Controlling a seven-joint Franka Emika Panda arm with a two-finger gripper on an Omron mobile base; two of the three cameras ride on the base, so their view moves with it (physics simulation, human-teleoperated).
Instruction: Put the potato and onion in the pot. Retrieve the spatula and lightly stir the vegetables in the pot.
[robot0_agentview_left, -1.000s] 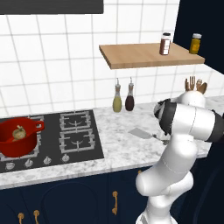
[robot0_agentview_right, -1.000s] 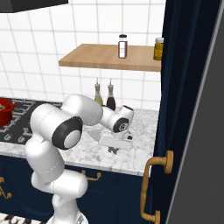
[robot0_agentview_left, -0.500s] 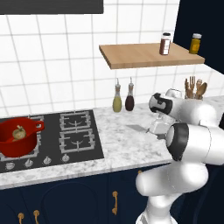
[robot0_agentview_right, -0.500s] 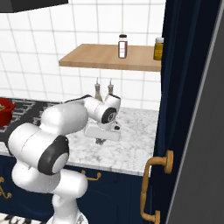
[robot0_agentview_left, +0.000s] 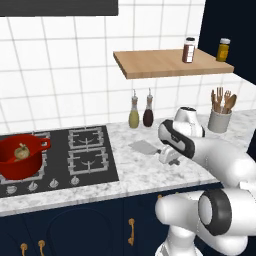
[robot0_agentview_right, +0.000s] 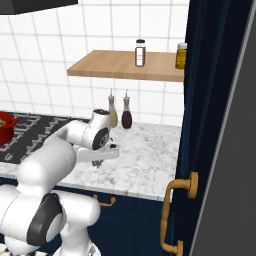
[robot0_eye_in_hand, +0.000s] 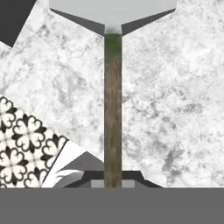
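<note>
Spatula (robot0_eye_in_hand: 113, 100) centre frame in the hand view, wooden handle running straight bottom to top, grey blade at the top edge, over the marble counter (robot0_eye_in_hand: 175, 109). Gripper (robot0_agentview_left: 169, 156) pinched on the handle's lower end. Right of the hob in the left base view, blade toward the frame's left. Pot (robot0_agentview_left: 20, 159) at far left with a vegetable inside; potato and onion apparently loaded. Left: carrying over, stirring.

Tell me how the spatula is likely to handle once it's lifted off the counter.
The spatula probably stays stiff: its wooden handle runs dead straight up to a flat grey blade. Gripped near the handle's far end by the gripper, it may droop or pivot blade-down, since the wide blade sits far from the jaws. It looks light, and flat enough not to roll on the marble counter.
</note>
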